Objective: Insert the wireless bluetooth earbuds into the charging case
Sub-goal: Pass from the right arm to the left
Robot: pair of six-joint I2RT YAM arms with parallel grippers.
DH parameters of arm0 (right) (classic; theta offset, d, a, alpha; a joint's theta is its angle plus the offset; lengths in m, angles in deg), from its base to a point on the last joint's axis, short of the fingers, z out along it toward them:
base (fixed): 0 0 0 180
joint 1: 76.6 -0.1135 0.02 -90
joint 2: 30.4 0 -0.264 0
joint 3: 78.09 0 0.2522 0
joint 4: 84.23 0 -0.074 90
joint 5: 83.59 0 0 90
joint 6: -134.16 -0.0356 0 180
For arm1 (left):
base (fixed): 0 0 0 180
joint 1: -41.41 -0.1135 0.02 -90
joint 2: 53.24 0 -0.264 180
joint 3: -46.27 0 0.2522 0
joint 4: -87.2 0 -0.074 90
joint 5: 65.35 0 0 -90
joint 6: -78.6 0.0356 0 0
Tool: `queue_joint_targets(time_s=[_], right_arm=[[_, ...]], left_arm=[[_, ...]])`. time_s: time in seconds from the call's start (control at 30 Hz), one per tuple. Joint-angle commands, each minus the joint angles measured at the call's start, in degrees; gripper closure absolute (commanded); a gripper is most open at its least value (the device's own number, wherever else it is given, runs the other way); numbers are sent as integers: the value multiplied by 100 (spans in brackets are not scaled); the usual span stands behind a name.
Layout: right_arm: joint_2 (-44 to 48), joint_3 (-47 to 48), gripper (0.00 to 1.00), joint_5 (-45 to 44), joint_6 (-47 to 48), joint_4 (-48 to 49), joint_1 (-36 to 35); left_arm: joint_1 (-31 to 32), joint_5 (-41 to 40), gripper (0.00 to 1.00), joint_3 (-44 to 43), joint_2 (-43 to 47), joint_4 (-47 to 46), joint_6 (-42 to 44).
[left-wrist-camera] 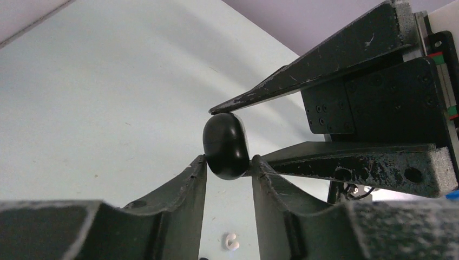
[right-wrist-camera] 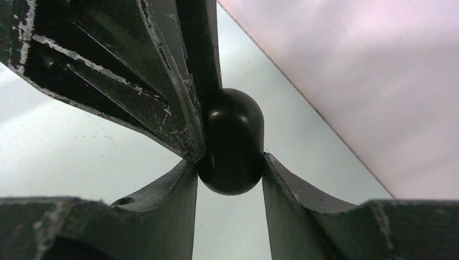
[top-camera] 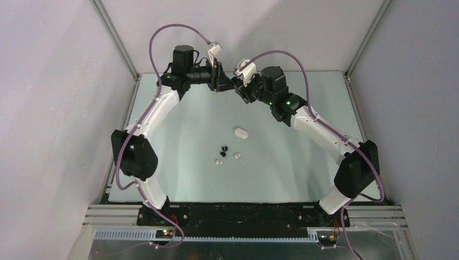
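item: black charging case [left-wrist-camera: 226,143], clamped between left gripper [left-wrist-camera: 227,161] and right gripper [right-wrist-camera: 230,162], both closed on it. earbuds [top-camera: 222,154]: loose on table [top-camera: 178,162], well in front of both grippers. step: likely opening the case; next: part the lid.

Overhead; both wrists close on black case [left-wrist-camera: 226,146]

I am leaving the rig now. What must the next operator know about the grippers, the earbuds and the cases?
The left gripper is shut on the black case, raised over the far end of the table. The right gripper is shut on it too, from the opposite side.
The white case, two black earbuds and two white earbuds lie loose mid-table.
Done: nothing inserted; both cases look closed.
To do: open a case, insert its earbuds.
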Motion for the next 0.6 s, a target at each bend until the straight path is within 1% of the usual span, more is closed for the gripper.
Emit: queue_joint_targets(time_s=[0.0,0.03,0.07,0.13,0.2,0.27,0.43,0.47,0.5,0.53,0.57], right_arm=[[255,92,88,147,30,420,-102],[256,96,88,144,36,420,-106],[251,100,88,135,40,420,-108],[243,100,88,121,35,420,-102],[236,101,88,116,19,420,-97],[230,101,88,115,11,423,-86],[189,101,88,48,4,421,-55],[179,101,84,42,1,421,-46],[161,116,77,59,-6,363,-35],[157,130,57,74,-9,312,-24],[158,170,48,179,-21,169,1]], left_arm=[[106,352,55,-284,-82,-151,-106],[105,356,52,-290,-92,-159,-108],[105,366,52,-300,-95,-165,-116],[105,399,52,-304,-117,-178,-132],[108,422,55,-310,-140,-199,-156],[106,447,60,-320,-175,-215,-166],[93,485,80,-321,-207,-256,-180],[90,493,89,-322,-205,-265,-180],[77,491,94,-316,-209,-262,-180],[65,501,98,-315,-201,-266,-180],[40,510,99,-315,-198,-267,-180]])
